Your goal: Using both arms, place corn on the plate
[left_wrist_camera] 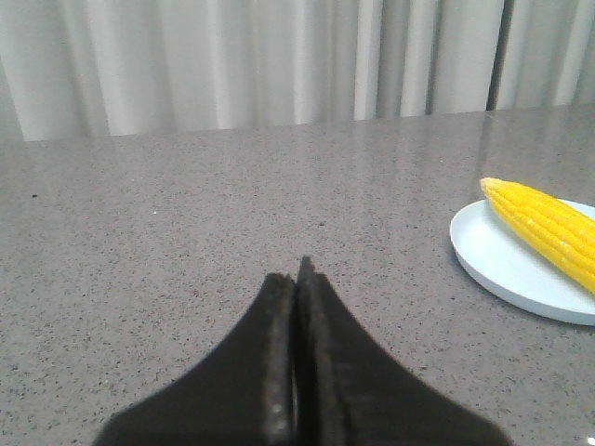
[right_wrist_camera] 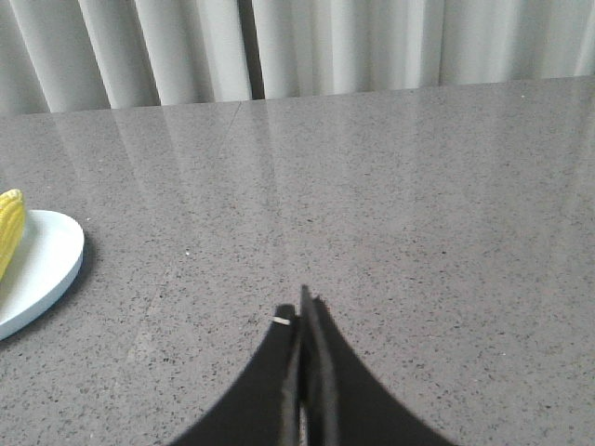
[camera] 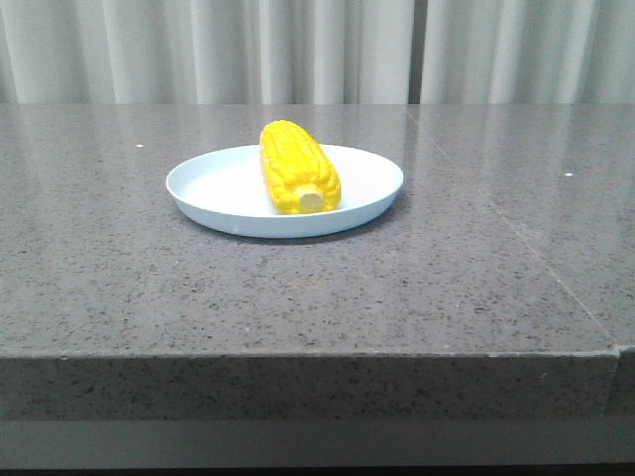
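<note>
Corn point(camera: 299, 168) is seen lying on the plate point(camera: 213, 188), its pale stub end turned toward 6 o'clock in the front view. The plate is set on the grey surface point(camera: 119, 288). The left tool point(left_wrist_camera: 297, 279) and right tool point(right_wrist_camera: 303, 311) are both pressed together, gripping nothing, above the surface.

No readable text or labels.
</note>
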### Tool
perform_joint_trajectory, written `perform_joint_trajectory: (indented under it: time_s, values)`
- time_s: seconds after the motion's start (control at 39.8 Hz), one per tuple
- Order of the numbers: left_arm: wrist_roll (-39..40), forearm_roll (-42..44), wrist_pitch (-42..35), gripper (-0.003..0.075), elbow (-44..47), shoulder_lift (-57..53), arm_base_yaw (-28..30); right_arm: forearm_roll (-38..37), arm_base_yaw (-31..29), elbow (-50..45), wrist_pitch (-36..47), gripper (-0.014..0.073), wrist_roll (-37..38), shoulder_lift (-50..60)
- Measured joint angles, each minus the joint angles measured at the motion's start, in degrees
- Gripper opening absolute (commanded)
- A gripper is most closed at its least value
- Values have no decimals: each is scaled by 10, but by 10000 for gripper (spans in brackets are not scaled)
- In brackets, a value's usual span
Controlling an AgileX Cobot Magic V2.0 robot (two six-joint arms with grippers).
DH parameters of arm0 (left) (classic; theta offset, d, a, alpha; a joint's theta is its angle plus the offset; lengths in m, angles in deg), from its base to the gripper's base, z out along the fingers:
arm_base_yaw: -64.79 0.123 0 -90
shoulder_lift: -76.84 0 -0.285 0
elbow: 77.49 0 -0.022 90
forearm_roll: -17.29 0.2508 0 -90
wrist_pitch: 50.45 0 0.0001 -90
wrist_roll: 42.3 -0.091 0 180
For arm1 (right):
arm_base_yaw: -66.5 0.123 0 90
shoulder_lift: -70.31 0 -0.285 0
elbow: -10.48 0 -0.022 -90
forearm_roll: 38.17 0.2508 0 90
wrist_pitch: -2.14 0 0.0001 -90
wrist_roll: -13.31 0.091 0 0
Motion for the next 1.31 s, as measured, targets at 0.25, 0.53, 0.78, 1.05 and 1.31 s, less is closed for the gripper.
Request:
perform_joint_trajectory:
  time_s: [0.25,0.53,0.78,1.05,1.31]
  values:
    - [0,0,0,-20,0,0,0,0,0,0,0,-71,0,0]
    - [0,-20,-34,-20,47,-38,24,0,0,0,0,-71,0,0]
    - [-34,-79,-115,-20,155,-46,90,0,0,0,1,-71,0,0]
    - [-45,-96,-193,-20,249,-46,114,0,0,0,1,-71,0,0]
    - [-45,-97,-222,-20,251,-46,114,0,0,0,1,-71,-1,0]
